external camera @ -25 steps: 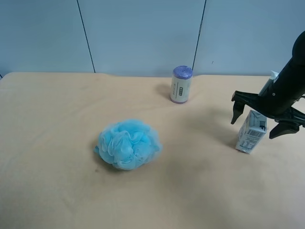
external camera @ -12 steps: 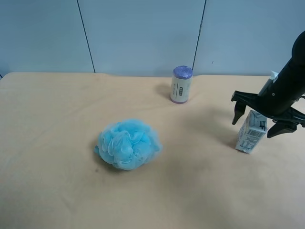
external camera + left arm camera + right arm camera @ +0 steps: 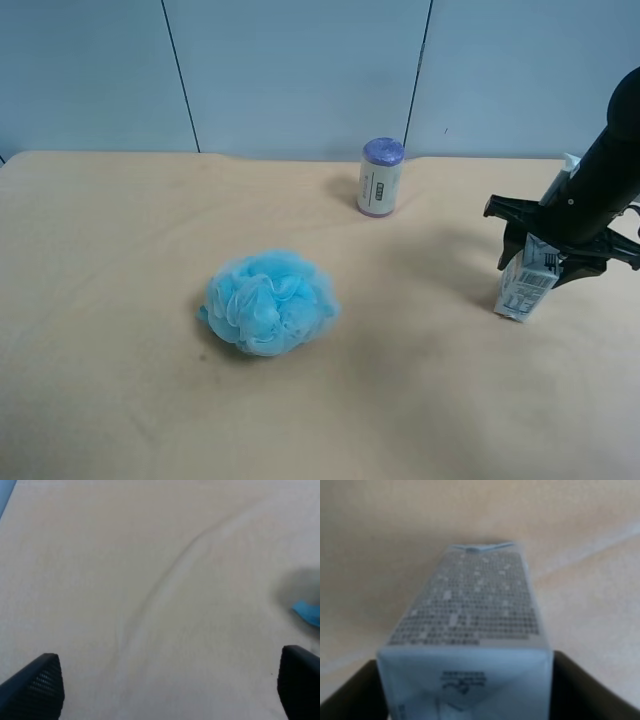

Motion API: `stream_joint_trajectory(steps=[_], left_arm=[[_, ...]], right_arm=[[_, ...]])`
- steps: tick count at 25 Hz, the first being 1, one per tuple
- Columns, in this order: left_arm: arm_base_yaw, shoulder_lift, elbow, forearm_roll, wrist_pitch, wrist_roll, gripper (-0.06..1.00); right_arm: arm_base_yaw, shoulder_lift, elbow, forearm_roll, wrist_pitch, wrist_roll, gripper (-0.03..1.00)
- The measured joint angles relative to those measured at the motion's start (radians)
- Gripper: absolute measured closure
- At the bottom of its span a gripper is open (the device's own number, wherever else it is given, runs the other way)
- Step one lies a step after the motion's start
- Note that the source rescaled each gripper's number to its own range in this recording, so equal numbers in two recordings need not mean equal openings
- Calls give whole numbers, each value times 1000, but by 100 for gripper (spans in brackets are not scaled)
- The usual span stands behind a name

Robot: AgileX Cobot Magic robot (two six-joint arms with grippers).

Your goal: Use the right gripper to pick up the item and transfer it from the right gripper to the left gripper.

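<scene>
Right jaws have closed onto the carton (image 3: 524,287) between them; left jaws gape, empty. Grasp step; next, lift it clear.

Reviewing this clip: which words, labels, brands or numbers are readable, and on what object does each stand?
No text can be quoted.
Milk carton: rows of fine dark print and a small emblem, too blurred to read.
Purple-topped cylinder: white label with dark marks, too small to read.
Blue sponge: no text.
</scene>
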Motion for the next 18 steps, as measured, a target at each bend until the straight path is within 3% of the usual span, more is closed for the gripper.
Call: stream_joint_trajectory(steps=[5, 14, 18], left_arm=[[0, 0, 0, 0, 0, 1, 7], [0, 0, 0, 0, 0, 1, 7], [0, 0, 0, 0, 0, 0, 7]], right_arm=[[0, 0, 0, -11, 3, 0, 97], [0, -2, 0, -3, 5, -61, 97], [0, -39, 0, 47, 25, -123, 97]])
